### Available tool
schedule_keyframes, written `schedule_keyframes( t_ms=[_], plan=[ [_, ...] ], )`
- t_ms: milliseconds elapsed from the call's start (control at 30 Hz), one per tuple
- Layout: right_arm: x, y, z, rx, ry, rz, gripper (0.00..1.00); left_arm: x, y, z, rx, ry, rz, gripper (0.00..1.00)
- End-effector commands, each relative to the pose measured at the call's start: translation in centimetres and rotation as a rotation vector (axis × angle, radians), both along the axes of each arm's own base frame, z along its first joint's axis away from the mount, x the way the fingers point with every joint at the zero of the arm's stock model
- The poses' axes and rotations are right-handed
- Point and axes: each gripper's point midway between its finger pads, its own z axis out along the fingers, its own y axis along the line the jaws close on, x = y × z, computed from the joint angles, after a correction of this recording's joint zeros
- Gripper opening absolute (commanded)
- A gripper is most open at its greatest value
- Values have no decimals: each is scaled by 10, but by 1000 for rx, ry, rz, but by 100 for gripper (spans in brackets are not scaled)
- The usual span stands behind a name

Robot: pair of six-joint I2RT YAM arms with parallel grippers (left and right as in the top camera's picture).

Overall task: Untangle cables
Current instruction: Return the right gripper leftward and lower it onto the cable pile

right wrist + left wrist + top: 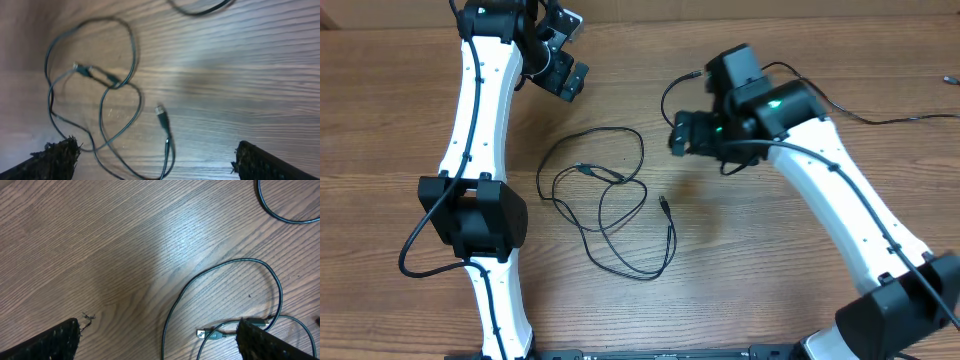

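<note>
The cables (605,200) are thin black cords lying in loose overlapping loops on the middle of the wooden table. One small plug (585,169) lies inside the loops and another plug (663,204) at their right side. My left gripper (576,52) hovers open behind and left of the tangle. Its wrist view shows a cable loop (225,267) and a plug (210,334) between the wide-apart fingers (60,342). My right gripper (682,122) hangs open just right of the loops. In its wrist view the tangle (102,105) and a plug (161,112) lie below the gripper (160,161), untouched.
A thicker black wire (668,98) arcs off the right arm near its gripper, and another wire (880,120) trails to the right edge. The left arm's dark joint (475,215) stands left of the tangle. Bare wooden table (750,250) lies in front.
</note>
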Motion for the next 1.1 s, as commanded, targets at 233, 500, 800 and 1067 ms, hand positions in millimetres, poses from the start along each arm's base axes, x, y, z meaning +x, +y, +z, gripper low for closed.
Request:
schedule_keyframes(
  t_ms=[233,500,800,1067],
  plan=[
    [1,45,-57,-102,41,108,100,1,2,-5,11,5,-14,99],
    [14,61,-112,-121,96,93,100,1,2,-5,11,5,-14,100],
    [19,82,-142,-115,93,105,100,1,2,-5,11,5,-14,100],
    [35,103,-154,-62,40,61,100,1,2,-5,11,5,-14,100]
  ],
)
